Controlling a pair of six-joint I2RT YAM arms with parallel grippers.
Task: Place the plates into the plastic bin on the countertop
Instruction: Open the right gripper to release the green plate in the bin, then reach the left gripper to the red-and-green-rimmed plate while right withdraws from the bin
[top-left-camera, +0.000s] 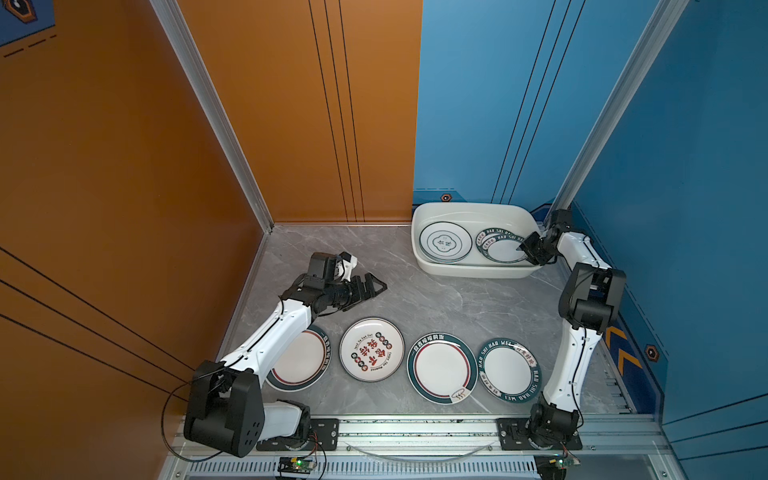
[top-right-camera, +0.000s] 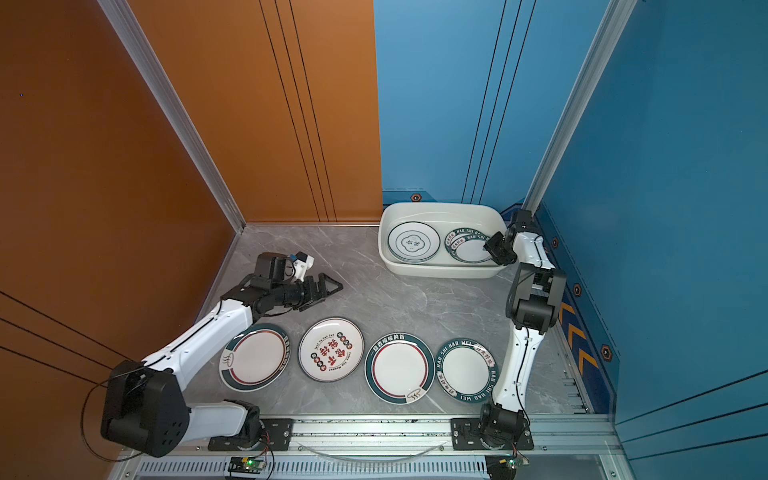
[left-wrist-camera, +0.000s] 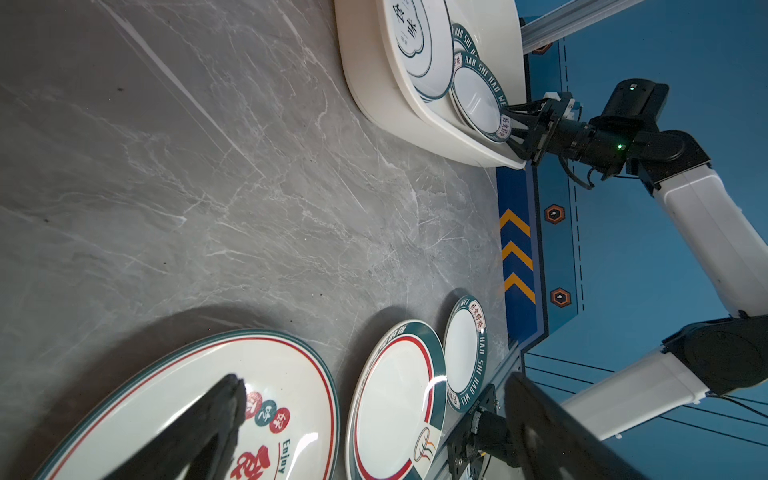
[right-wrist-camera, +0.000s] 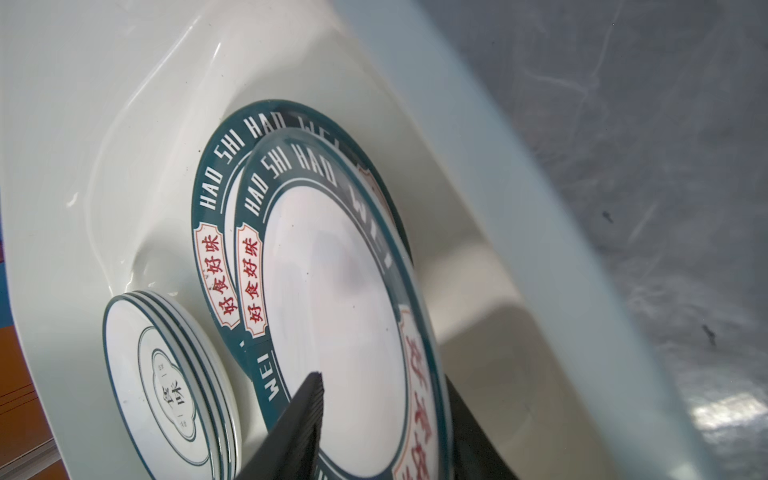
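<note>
Orange wall panel (top-left-camera: 291, 104) beside blue wall panel (top-left-camera: 478, 104), which bears yellow chevrons (left-wrist-camera: 519, 254)

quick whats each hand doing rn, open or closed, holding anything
left hand: open, holding nothing
right hand: open, straddling the rim of the top green-rimmed plate in the plastic bin

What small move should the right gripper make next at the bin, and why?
Probably back the right gripper straight off the green-rimmed plate: its jaws stand parted around the rim, and the plate already rests on another inside the plastic bin.
</note>
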